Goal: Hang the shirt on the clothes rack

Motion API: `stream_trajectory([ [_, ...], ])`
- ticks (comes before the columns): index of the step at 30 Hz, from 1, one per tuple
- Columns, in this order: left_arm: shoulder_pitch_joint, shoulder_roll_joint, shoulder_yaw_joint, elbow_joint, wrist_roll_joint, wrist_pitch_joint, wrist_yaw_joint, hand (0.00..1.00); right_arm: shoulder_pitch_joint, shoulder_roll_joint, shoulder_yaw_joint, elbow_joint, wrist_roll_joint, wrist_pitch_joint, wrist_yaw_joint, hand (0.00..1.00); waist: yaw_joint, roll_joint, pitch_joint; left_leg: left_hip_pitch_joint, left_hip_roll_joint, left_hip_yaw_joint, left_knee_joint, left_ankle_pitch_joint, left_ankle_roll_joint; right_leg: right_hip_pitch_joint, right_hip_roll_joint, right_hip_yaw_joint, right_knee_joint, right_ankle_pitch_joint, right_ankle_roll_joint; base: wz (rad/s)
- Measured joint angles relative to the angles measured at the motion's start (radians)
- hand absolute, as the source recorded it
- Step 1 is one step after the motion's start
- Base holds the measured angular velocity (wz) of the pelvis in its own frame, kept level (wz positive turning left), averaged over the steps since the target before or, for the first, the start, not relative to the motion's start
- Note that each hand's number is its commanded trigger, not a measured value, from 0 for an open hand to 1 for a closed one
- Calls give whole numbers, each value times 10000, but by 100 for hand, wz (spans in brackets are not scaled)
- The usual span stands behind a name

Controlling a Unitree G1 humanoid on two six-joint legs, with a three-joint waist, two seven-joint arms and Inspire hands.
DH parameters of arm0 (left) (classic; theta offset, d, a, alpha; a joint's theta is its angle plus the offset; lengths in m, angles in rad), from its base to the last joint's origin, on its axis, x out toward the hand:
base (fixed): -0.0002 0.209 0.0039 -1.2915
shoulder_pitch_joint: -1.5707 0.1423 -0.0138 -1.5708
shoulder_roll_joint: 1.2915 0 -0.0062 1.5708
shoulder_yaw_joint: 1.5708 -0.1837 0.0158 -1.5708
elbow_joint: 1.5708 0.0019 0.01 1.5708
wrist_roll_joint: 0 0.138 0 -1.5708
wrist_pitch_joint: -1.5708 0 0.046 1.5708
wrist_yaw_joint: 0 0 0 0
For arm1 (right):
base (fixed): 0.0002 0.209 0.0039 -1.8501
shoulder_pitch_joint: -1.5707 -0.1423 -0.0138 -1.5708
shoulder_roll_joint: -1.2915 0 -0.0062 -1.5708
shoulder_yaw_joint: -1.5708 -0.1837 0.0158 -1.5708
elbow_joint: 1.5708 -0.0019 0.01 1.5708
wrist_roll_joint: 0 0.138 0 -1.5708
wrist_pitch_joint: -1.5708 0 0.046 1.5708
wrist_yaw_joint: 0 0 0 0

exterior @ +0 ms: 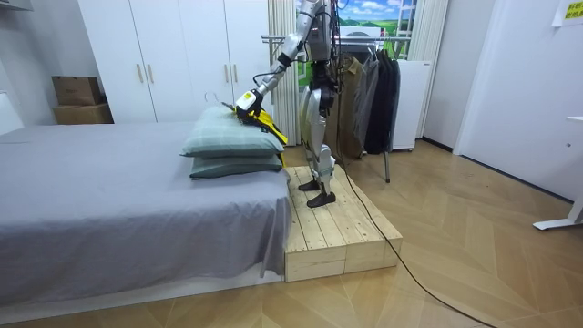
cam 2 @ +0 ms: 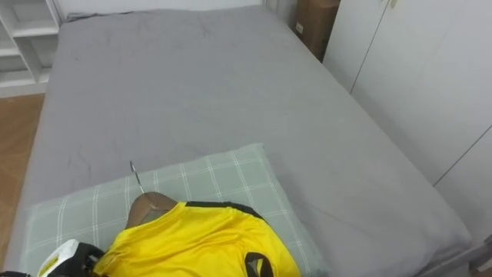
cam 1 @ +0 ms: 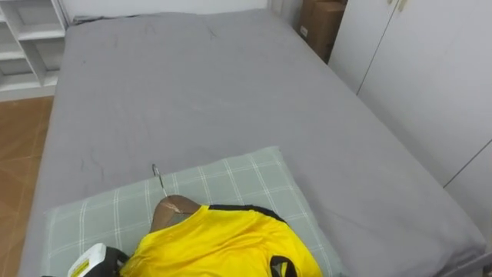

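The shirt, yellow with a dark collar, lies on the checked pillow at the near edge of the bed. It covers the pillow's near side and runs past the near edge. It is already threaded on a wooden hanger. The pillow probably serves as a soft rest that keeps the cloth spread and the hanger seated before lifting.

The left hand sits at the shirt's left shoulder, by the pillow's near left corner. Its fingers are outside my eye view, so I cannot tell whether it holds the shirt.

The hook sticks up above the pillow and points away from the robot, toward the bed's far edge and slightly left. The shirt's long axis, collar to hem, runs back toward the robot.

In the room view the robot stands on a wooden platform at this end of the bed. Hung clothes behind it mark the likely place for the shirt.
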Motion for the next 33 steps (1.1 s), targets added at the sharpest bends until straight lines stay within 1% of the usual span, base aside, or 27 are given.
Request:
stream_trajectory([
  [5, 2, -7, -15, 1, 3, -98, -117, 100, 5, 4, 1, 0, -3, 0, -69, 0, 1, -14, 2, 14, 3, -1, -8, 0, 0, 29, 5, 2, -13, 2, -1, 0],
  [15, 3, -9, -3, 6, 3, -95, -213, 100, 35, 4, 0, -3, -63, -1, -78, 0, 49, -50, -1, 26, 3, 7, -2, 1, -1, 48, 22, 62, -19, 27, 7, 0],
  [24, 3, -17, -7, 6, -2, -96, -214, 100, 33, 5, -2, -14, -62, -3, -98, 0, 38, -36, 7, 14, 8, 2, -6, 1, -1, 46, 25, 56, -38, 28, 6, 0],
  [27, 3, -48, -4, -12, -287, -94, -218, 100, 30, 6, -28, -73, -28, -5, -202, 0, 63, 36, 23, 11, 8, -2, -3, 0, -1, 42, 24, 57, -55, 35, 10, 0],
  [30, 1, -96, -10, -127, -723, -88, -362, 100, 19, 17, -18, -359, 7, -15, -371, 0, 115, 209, 22, -7, 12, -7, -4, 0, 0, 80, 25, 45, -180, 105, 21, 0],
  [33, 1, -106, -8, -274, -787, -97, -396, 100, -60, 18, -26, -374, -80, -54, -454, 0, 106, 333, 7, 14, 6, -50, 6, 1, 0, 118, 19, 3, -187, 105, 21, 3],
])
